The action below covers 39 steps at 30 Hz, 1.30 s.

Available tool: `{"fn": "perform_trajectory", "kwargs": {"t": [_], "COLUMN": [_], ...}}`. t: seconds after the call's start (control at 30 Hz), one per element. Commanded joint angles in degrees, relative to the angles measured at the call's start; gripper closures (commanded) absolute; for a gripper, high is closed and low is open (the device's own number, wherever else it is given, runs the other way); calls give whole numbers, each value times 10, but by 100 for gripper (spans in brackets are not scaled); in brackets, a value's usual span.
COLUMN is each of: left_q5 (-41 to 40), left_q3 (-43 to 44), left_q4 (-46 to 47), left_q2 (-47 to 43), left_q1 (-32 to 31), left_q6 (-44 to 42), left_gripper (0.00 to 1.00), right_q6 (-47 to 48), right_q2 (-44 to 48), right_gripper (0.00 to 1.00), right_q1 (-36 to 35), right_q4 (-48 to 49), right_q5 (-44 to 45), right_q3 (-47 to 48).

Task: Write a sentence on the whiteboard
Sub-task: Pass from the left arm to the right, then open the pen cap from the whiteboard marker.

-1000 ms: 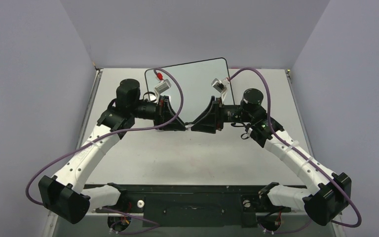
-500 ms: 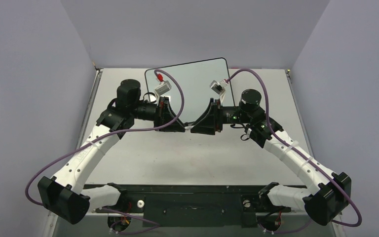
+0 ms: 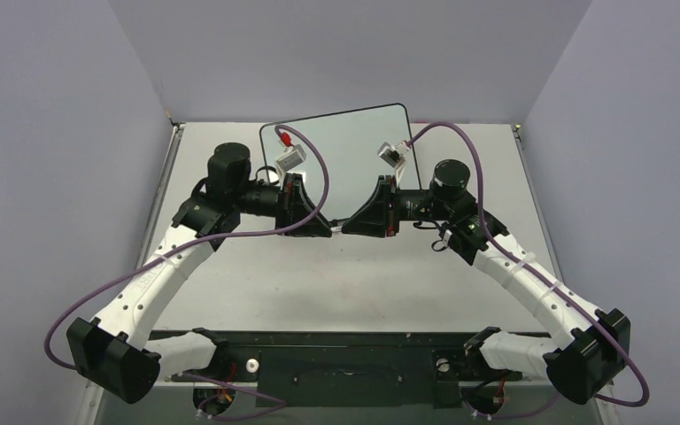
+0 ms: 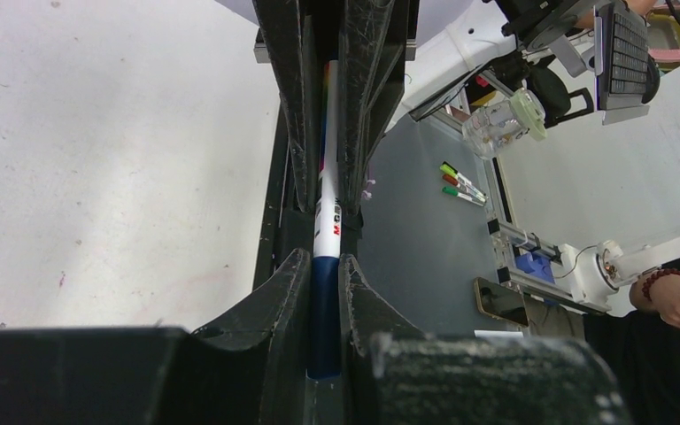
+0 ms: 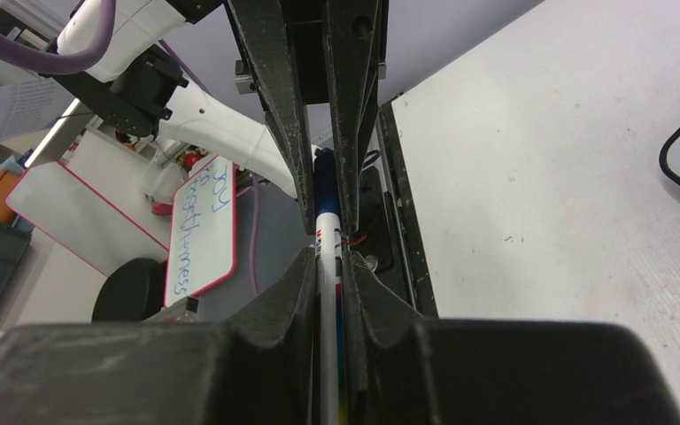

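The whiteboard (image 3: 354, 146) lies flat on the table (image 3: 363, 283), a little askew. At the whiteboard's near edge the left gripper (image 3: 328, 229) and the right gripper (image 3: 349, 227) meet tip to tip, so the board stretches away behind both.

A clear jar (image 4: 500, 124) stands off the table, away from the whiteboard; its contents cannot be made out.

From above, only a sliver shows between the two tips. The wrist views show that it is a marker (image 4: 326, 221). The left gripper is clenched on its dark blue end and the right gripper on its white barrel.

Only the left wrist view shows three loose pens (image 4: 462, 182) on a grey surface off the table. Only the right wrist view shows the whiteboard's black-rimmed corner beside the grippers, and a small red-rimmed board (image 5: 199, 230) with blue writing, off the table.
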State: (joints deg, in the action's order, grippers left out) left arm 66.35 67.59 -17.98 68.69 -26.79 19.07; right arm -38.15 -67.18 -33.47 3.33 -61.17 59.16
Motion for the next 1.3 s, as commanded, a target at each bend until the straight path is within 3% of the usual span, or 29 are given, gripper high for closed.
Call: {"fn": "perform_trajectory", "kwargs": {"t": [0.0,0.23,0.4,0.7,0.9,1.13,1.2,1.27], "left_q5": [-20,-45,-62,-86,-57,-61,-61,-62], "left_q3": [1,9,13,-11,-39,-48,-52,-55], "left_q4": [47,30,28,29,95,115,133,147], "left_q2": [-2,4,0,-51,-60,-48,-47,-46], "left_q1": [-4,4,20,29,28,28,28,28], "left_q6": [4,1,8,10,50,60,71,79], "left_gripper": [100,98,60,46,55,57,73,83], "right_q6": [3,10,6,-9,-20,-26,-28,-29], "right_q2": [-4,1,2,8,7,6,6,5], "right_gripper": [100,100,100,100,100,100,100,100], "right_q1": [-16,-17,-9,13,13,12,12,12], "right_q4": [40,40,35,39,55,62,65,67], "right_q5": [8,17,40,56,54,47,47,45], "right_q3": [21,14,9,-2,-6,-6,-8,-9]}}
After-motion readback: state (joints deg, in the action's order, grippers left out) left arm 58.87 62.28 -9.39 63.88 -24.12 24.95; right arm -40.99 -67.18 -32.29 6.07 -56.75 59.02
